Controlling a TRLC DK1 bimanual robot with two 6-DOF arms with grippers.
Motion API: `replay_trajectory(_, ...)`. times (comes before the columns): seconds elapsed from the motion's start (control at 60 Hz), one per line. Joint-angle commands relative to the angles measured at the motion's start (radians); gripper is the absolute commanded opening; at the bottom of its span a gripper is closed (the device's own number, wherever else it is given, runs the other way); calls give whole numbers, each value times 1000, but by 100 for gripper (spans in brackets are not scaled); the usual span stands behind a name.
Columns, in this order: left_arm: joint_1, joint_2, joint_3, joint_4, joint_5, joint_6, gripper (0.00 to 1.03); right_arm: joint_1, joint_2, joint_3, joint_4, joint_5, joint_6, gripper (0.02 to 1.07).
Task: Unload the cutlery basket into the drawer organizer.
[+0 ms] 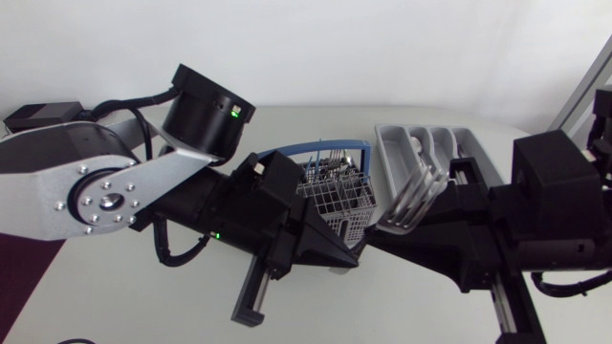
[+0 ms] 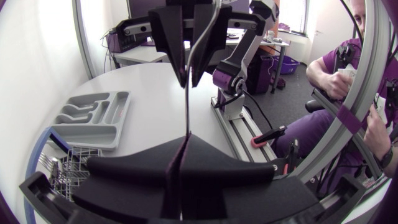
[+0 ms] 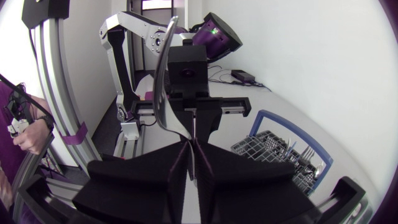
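A silver fork (image 1: 411, 196) hangs above the table between my two grippers, which meet tip to tip. My left gripper (image 2: 180, 149) is shut on its thin handle (image 2: 188, 99). Facing it, my right gripper (image 3: 189, 146) is shut on the same fork (image 3: 163, 74), whose curved end rises past the fingers. In the head view the two meet beside the wire cutlery basket (image 1: 335, 196) with its blue handle. The basket (image 3: 280, 152) still holds several pieces. The grey drawer organizer (image 1: 430, 143) lies behind the right gripper; in the left wrist view the organizer (image 2: 93, 115) lies just beyond the basket (image 2: 62, 168).
The left arm's large silver links (image 1: 105, 191) cover the table's left side. The right gripper's black finger rail shows at the right front. A black box (image 1: 38, 117) with cables lies at the far left edge.
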Motion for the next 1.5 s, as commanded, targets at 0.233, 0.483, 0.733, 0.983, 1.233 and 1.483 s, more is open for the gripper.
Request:
replay_trajectory(0.233,6,12,50,54,18,-70,17,28,12,-18,-20,29,20,8)
replay_trajectory(0.483,61,17,77,89,-15,-131,97,-87,-8,29,-135,34,-43,8)
replay_trajectory(0.733,121,14,83,160,-163,-219,98,-282,49,86,-182,154,-89,8)
replay_trajectory(0.983,121,-46,21,184,-320,-229,98,-520,313,209,-125,364,-94,8)
replay_trajectory(1.233,129,-126,-45,183,-352,-220,98,-607,587,356,-38,540,-3,8)
replay_trajectory(1.483,158,-204,-98,183,-380,-209,98,-594,828,543,-27,766,110,8)
